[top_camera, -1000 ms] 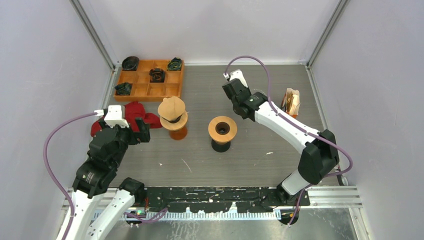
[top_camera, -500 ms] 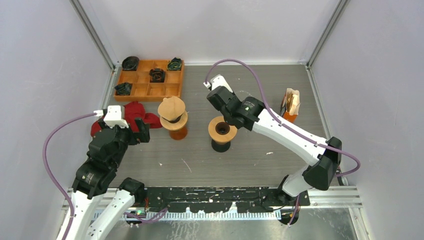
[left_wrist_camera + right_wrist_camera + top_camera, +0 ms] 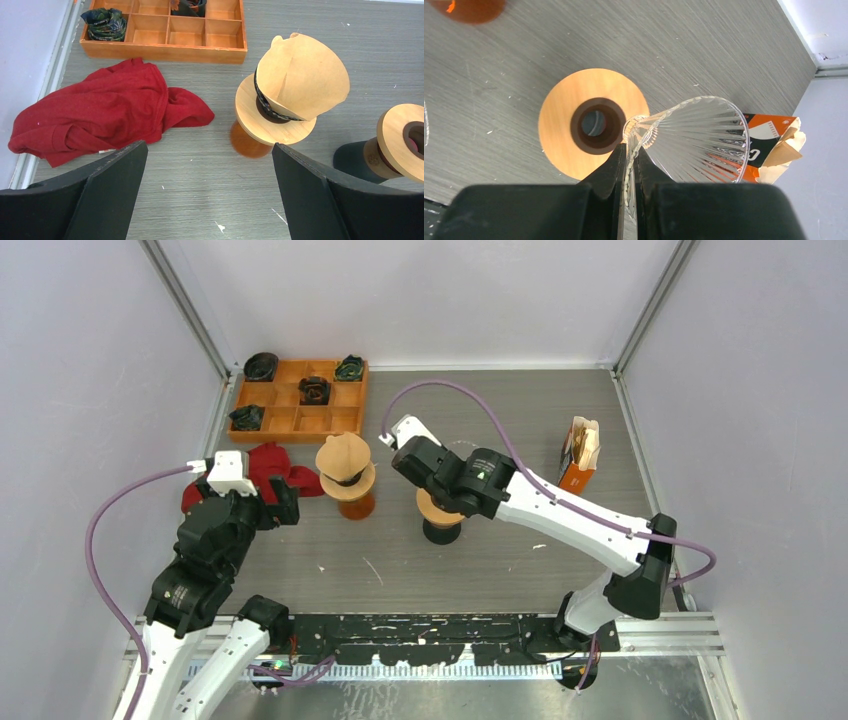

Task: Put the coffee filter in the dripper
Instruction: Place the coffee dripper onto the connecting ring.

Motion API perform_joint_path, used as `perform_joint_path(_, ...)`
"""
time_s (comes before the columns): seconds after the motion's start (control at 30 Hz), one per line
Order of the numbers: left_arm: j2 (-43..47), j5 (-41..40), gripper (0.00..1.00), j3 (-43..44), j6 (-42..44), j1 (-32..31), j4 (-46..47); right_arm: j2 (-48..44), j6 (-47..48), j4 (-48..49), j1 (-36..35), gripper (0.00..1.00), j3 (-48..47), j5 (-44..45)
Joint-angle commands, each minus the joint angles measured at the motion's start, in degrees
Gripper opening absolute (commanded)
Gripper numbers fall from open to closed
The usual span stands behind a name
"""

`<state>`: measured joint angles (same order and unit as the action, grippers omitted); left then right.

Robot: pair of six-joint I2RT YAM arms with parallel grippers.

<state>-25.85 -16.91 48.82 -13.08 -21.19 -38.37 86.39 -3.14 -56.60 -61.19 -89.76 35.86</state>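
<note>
A brown paper coffee filter (image 3: 305, 80) sits as a cone in the wooden stand with the orange base (image 3: 272, 127); it also shows in the top view (image 3: 343, 454). My right gripper (image 3: 628, 150) is shut on the wall of a clear ribbed glass dripper (image 3: 696, 137), held above and just right of the second wooden ring stand (image 3: 561, 130) on its black base (image 3: 441, 530). My left gripper (image 3: 208, 150) is open and empty, high over the table in front of the filter's stand.
A red cloth (image 3: 100, 115) lies left of the filter's stand. An orange wooden tray (image 3: 300, 405) with dark items stands at the back left. An orange box of paper filters (image 3: 580, 455) stands at the right.
My right arm has swung left from the back right with the glass dripper and now hangs over the black-based stand. The left arm has not moved.
</note>
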Motion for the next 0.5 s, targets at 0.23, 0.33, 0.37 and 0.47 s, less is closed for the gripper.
perform_joint_path(0.23, 0.5, -0.6, 0.99, 0.3, 0.4, 0.4, 3.5, 3.6, -0.7, 0.3, -4.2, 0.05, -2.9, -0.9)
perform_joint_path(0.33, 0.5, -0.7, 0.99, 0.2, 0.4, 0.4, 3.5, 4.4, -0.7, 0.3, -4.5, 0.05, -2.7, -0.9)
perform_joint_path(0.37, 0.5, -0.7, 0.99, 0.2, 0.4, 0.4, 3.5, 4.6, -0.7, 0.5, -4.5, 0.05, -2.6, -0.9)
perform_joint_path(0.47, 0.5, -0.8, 0.99, 0.3, 0.4, 0.4, 3.4, 5.0, -0.8, 1.4, -4.6, 0.05, -1.6, -0.9)
